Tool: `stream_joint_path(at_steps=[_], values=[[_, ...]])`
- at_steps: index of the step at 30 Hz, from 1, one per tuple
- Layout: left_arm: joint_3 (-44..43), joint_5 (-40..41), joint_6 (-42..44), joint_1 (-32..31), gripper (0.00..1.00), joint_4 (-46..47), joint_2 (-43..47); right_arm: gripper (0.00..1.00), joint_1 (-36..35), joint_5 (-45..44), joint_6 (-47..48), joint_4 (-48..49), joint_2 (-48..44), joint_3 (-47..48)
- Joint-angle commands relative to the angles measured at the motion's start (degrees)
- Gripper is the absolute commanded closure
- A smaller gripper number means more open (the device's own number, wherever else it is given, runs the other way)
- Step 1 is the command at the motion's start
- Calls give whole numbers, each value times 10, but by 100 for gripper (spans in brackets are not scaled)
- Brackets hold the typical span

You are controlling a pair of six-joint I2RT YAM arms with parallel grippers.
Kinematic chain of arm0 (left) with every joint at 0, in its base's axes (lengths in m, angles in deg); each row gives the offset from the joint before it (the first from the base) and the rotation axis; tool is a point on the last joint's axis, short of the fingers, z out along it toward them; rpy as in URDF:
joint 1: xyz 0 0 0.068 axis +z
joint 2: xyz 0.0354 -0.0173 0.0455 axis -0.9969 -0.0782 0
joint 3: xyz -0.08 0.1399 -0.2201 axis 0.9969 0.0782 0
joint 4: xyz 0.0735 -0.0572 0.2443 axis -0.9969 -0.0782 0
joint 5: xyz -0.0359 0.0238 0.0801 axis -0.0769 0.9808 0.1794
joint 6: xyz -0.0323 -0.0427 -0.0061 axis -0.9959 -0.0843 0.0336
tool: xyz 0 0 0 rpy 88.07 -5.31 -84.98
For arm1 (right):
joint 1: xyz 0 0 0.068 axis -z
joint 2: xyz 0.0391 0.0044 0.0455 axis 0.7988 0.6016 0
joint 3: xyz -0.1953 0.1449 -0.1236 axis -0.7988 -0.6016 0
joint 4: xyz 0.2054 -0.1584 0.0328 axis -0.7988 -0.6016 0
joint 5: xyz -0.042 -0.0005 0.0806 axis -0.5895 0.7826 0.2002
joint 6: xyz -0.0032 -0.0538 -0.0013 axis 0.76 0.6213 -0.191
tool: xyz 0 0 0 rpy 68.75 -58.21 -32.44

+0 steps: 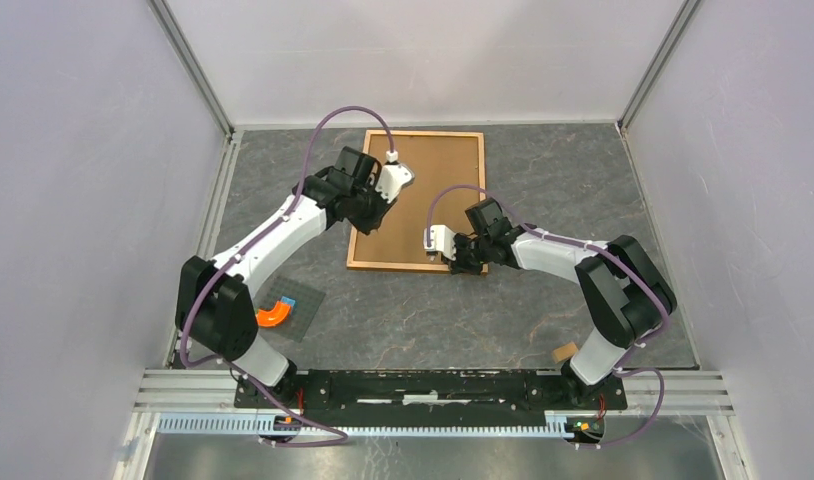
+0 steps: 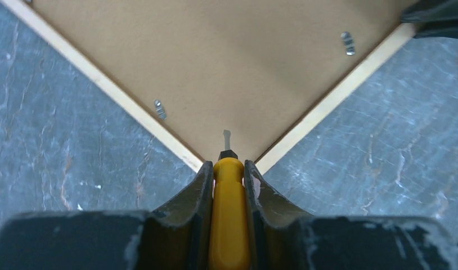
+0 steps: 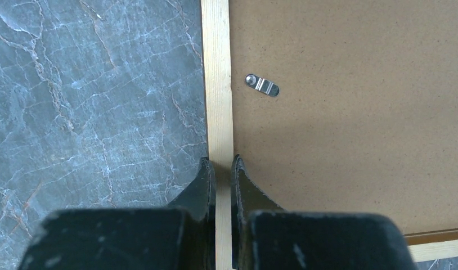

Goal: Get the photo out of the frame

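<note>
Two tools are working on the frame (image 1: 438, 190), which is lying back-up on the tabletop (image 1: 553, 180) and hiding the photo. The left tool (image 2: 229, 169) is gripping a yellow screwdriver (image 2: 229, 219), tip pointing at the backing board (image 2: 243, 62), with the nearest clip (image 2: 160, 108) sitting at ten o'clock. The right tool (image 3: 221, 166) is clamping the frame's rail.

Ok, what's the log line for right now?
frame: back up | left claw: shut on screwdriver, tip at frame corner | right claw: almost shut over frame border | photo: unseen

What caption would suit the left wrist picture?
The left gripper holds a yellow-handled screwdriver over a corner of the face-down frame.
</note>
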Motion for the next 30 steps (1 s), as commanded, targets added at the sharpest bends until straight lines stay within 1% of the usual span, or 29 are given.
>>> stream_joint_path(at_steps=[1,4,6,12,17,26,30], values=[[29,56,-68,32,98,63,20,100,5,-52,-17,-77,41,-25],[19,35,-107,63,98,67,-2,100,5,-41,-18,-79,42,-26],[0,36,-116,73,98,65,-22,100,5,-35,-17,-82,42,-27],[-25,65,-97,76,98,97,-59,100,5,-26,-6,-97,41,-33],[-42,58,-90,76,98,105,-85,100,5,-25,-8,-98,40,-34],[-51,76,-76,76,98,121,-119,100,5,-24,-19,-91,38,-39],[-53,100,-69,76,98,121,-131,100,5,-23,-23,-90,37,-42]])
